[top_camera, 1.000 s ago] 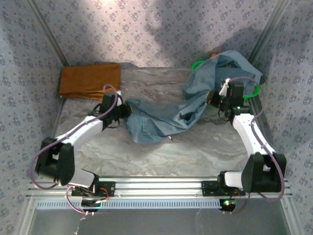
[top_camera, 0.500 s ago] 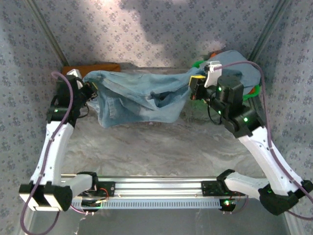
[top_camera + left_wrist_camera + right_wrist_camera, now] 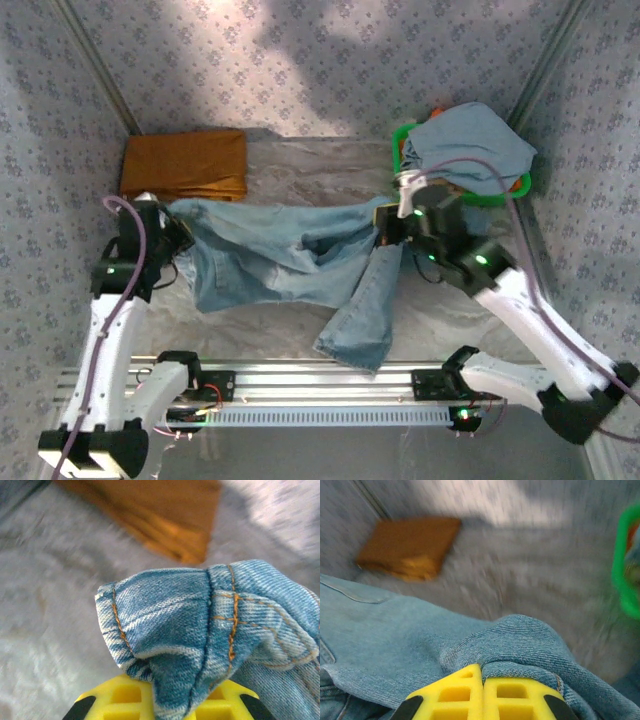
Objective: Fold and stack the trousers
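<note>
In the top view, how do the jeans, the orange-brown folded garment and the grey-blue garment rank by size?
1. jeans, clearly largest.
2. orange-brown folded garment and grey-blue garment look alike; I cannot rank them.

Jeans (image 3: 280,255) = matt denim, twill weave clear up close, orange thread seams. Fingers (image 3: 450,695): yellow matt plastic. Table (image 3: 300,170) marble-look, dull finish. Folded cloth (image 3: 185,165) upper left is soft, orange-brown. Basket (image 3: 397,150) smooth green plastic. Rail (image 3: 300,385) at bottom = ribbed bare metal.
</note>
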`<control>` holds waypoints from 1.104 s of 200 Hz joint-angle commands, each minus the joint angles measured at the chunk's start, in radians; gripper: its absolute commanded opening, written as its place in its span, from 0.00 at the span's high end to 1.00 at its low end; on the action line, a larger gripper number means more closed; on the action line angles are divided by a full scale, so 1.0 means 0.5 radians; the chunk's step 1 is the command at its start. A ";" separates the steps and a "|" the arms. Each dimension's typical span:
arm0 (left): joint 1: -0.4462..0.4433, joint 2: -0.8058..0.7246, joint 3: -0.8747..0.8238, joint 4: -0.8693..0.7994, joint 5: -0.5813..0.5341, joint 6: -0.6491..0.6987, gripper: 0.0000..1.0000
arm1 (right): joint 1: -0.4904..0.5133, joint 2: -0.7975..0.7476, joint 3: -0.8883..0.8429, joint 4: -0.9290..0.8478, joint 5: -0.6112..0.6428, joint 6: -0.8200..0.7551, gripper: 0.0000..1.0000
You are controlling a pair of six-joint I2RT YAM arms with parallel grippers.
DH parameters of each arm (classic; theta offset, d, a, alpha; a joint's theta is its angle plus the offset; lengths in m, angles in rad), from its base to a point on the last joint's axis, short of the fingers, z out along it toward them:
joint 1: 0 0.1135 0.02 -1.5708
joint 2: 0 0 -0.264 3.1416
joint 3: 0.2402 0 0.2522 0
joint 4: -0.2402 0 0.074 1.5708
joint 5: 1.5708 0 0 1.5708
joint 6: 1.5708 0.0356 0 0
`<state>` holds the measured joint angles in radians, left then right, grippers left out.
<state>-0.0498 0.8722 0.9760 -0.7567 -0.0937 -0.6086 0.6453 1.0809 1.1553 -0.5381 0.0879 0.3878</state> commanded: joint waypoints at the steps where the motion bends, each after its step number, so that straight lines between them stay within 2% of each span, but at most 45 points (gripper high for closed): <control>1: 0.099 -0.057 -0.119 0.027 -0.220 -0.185 1.00 | 0.018 0.355 -0.079 0.287 -0.326 0.210 1.00; 20: 0.214 -0.059 -0.160 0.095 -0.161 -0.212 1.00 | 0.098 0.719 0.057 0.338 -0.330 0.185 1.00; 54: 0.255 0.212 -0.196 0.240 -0.034 -0.260 1.00 | -0.166 1.238 0.426 0.311 -0.433 0.113 1.00; 59: 0.254 0.262 -0.211 0.265 -0.036 -0.264 0.91 | -0.209 1.299 0.486 0.296 -0.433 0.108 0.96; 71: 0.261 0.370 -0.226 0.302 -0.069 -0.295 0.52 | -0.314 1.433 0.627 0.238 -0.505 0.098 0.87; 79: 0.263 0.429 -0.217 0.321 -0.080 -0.294 0.33 | -0.367 1.499 0.725 0.171 -0.572 0.082 0.71; 85: 0.268 0.460 -0.198 0.308 -0.077 -0.298 0.21 | -0.391 1.522 0.783 0.123 -0.606 0.065 0.58; 98: 0.269 0.481 -0.142 0.260 -0.055 -0.275 0.01 | -0.399 1.452 0.797 0.070 -0.560 0.037 0.46; 120: 0.268 0.344 -0.086 0.167 -0.118 -0.228 0.00 | -0.358 1.187 0.695 -0.053 -0.389 0.015 0.33; 142: 0.258 0.184 -0.047 -0.034 -0.107 -0.183 0.00 | -0.235 0.881 0.464 -0.179 -0.195 0.047 0.31; 154: 0.185 0.114 -0.074 -0.087 -0.061 -0.174 0.00 | -0.121 0.732 0.304 -0.227 -0.121 0.046 0.31; 171: -0.057 0.044 -0.147 -0.174 -0.095 -0.239 0.04 | 0.026 0.563 0.057 -0.282 -0.074 0.122 0.32; 187: -0.412 0.000 -0.219 -0.263 -0.241 -0.381 0.07 | 0.122 0.433 -0.199 -0.317 -0.009 0.234 0.33; 204: -0.749 -0.035 -0.323 -0.334 -0.411 -0.564 0.08 | 0.209 0.324 -0.422 -0.269 -0.082 0.367 0.33; 221: -0.988 -0.022 -0.420 -0.384 -0.485 -0.737 0.09 | 0.354 0.309 -0.550 -0.228 -0.081 0.466 0.34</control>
<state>-0.4255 0.8642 0.8268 -0.8371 -0.2260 -0.8337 0.7498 1.2522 0.9627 -0.6243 0.0223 0.5129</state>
